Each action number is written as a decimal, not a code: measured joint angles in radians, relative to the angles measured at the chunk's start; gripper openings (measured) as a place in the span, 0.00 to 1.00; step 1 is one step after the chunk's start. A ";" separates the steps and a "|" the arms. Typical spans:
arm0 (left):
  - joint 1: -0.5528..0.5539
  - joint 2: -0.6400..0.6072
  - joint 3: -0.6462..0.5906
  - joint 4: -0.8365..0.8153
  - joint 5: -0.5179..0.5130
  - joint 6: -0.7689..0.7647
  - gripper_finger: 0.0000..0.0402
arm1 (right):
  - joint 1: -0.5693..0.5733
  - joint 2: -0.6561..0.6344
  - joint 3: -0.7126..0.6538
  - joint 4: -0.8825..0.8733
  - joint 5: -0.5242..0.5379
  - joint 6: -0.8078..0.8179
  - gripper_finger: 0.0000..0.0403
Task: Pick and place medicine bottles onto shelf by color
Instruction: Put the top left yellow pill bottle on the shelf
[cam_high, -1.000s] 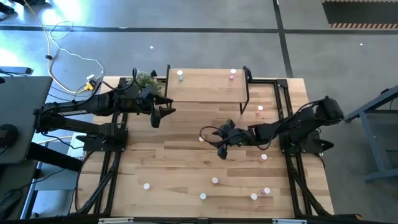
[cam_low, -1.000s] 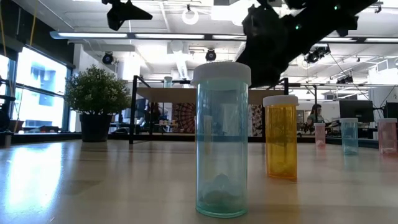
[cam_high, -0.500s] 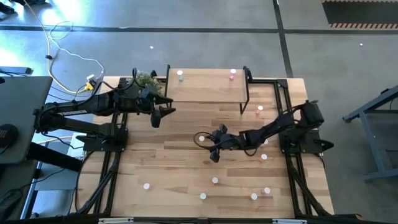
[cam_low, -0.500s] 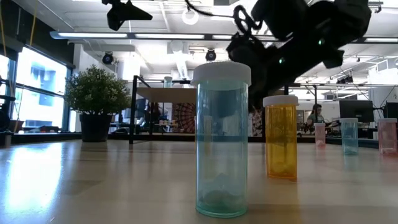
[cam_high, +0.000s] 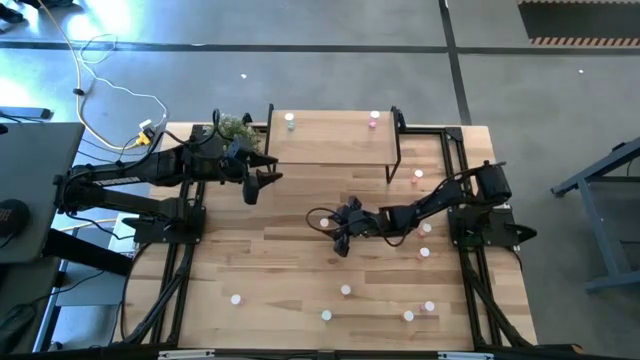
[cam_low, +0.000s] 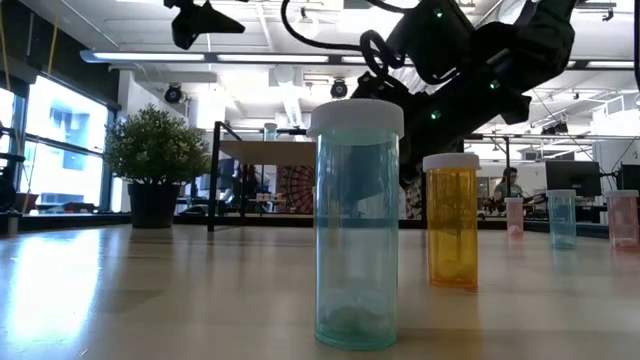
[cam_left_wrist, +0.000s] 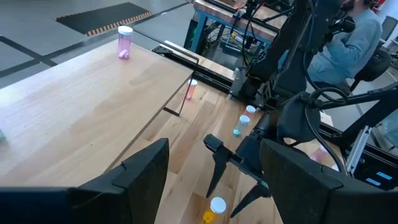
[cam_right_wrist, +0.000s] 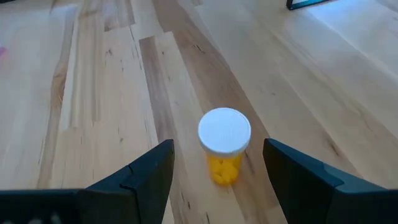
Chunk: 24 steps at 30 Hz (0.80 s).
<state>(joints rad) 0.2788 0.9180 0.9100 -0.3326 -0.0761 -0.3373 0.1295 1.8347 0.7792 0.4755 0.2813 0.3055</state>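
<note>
An orange bottle (cam_right_wrist: 224, 144) with a white cap stands upright on the table, ahead of and between the fingers of my open right gripper (cam_high: 339, 246), which hovers over it without touching. The bottle also shows in the high view (cam_high: 345, 290) and the low view (cam_low: 452, 220). A pale green bottle (cam_low: 356, 225) stands nearer the front edge. The shelf (cam_high: 330, 140) at the far side carries a pale bottle (cam_high: 290, 120) and a pink one (cam_high: 373, 120). My left gripper (cam_high: 256, 188) waits open and empty left of the shelf.
Several more bottles stand near the front edge (cam_high: 408, 316) and on the right side (cam_high: 424, 252), one by the shelf's right leg (cam_high: 418, 176). A potted plant (cam_high: 235, 127) stands at the shelf's far left. A person (cam_left_wrist: 348, 31) sits beyond the table.
My right gripper has moved toward the table's left edge and come lower, over the orange bottle, staying open. The bottles have kept still.
</note>
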 joint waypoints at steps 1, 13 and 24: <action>0.000 0.000 0.000 0.000 -0.003 0.001 0.61 | -0.003 0.000 0.000 -0.004 -0.004 0.001 0.59; 0.002 0.000 0.000 -0.001 -0.018 0.026 0.61 | -0.026 0.013 0.008 0.022 -0.082 -0.031 0.59; 0.003 0.000 0.000 -0.003 -0.018 0.043 0.61 | -0.026 0.044 0.040 -0.018 -0.082 -0.018 0.50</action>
<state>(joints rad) 0.2813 0.9180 0.9100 -0.3355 -0.0940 -0.2947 0.1040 1.8786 0.8196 0.4578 0.1991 0.2871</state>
